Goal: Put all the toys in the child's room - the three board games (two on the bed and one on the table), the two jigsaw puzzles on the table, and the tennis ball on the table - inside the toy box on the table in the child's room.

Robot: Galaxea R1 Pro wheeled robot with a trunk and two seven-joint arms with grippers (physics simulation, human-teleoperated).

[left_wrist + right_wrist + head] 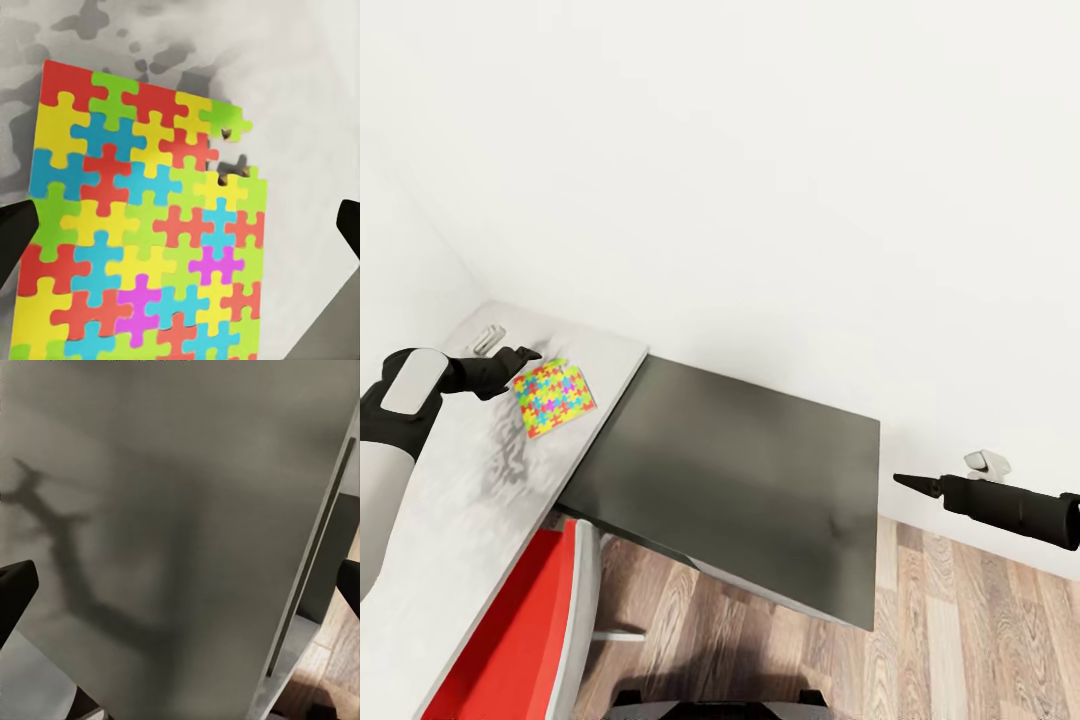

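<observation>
A multicoloured jigsaw puzzle (555, 398) lies flat on the pale marbled table (470, 500), near its right edge. My left gripper (523, 356) hovers just over the puzzle's far left corner. In the left wrist view the puzzle (142, 232) spreads beneath the open left gripper (182, 229), whose dark fingertips (16, 229) stand wide apart on either side of it and do not touch it. My right gripper (907, 483) hangs in the air to the right, over the floor by the wall. It is open (180, 589) and empty, facing a dark panel (172, 510).
A dark slab-like desk top (740, 470) adjoins the table on the right. A red chair (520, 640) is tucked under the table's near side. A small grey object (485, 340) lies at the table's far corner. White walls close in behind, and a wood floor (980, 640) lies to the right.
</observation>
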